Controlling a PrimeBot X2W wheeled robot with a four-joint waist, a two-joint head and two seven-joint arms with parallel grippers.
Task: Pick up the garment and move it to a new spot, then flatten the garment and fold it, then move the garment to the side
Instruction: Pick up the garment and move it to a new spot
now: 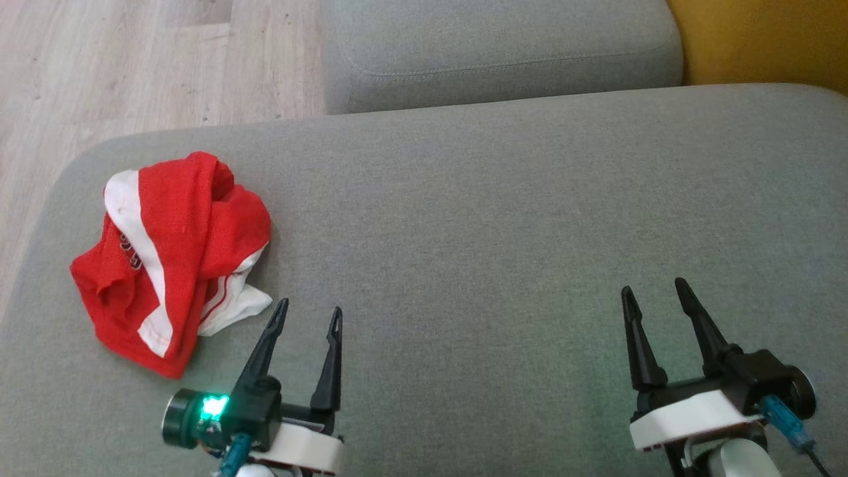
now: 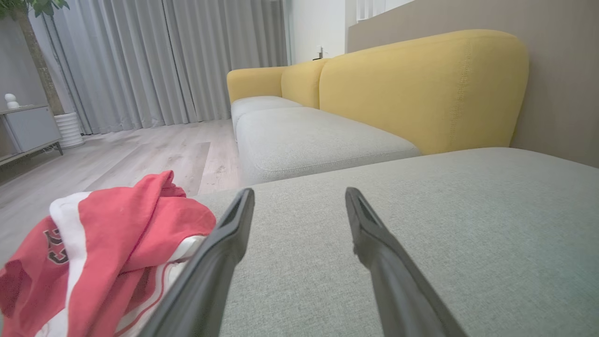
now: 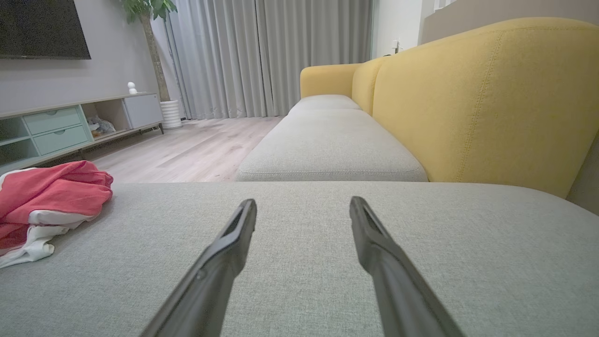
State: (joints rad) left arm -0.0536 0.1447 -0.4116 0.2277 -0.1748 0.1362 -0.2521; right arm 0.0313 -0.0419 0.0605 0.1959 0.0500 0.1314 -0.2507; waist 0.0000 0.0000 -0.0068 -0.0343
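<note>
Garment [image 1: 173,262]: crumpled red-and-white heap near the left edge of the grey seat cushion [image 1: 497,232].
Left gripper [image 1: 311,306]: fingers wide apart, empty, just beside the garment.
Right gripper [image 1: 653,286]: wide apart, empty, well away from it.
Around: yellow backrest [image 2: 421,84], wooden floor [image 1: 132,59].

Red-and-white garment [image 1: 173,258], grey cushion [image 1: 503,265], yellow backrest [image 2: 421,84]

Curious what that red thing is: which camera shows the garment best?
The head view: the whole crumpled garment shows from above on the grey cushion, near the left gripper. The left wrist view has it close but cut off at the bottom-left; the right wrist view catches part of it at the left edge.
</note>
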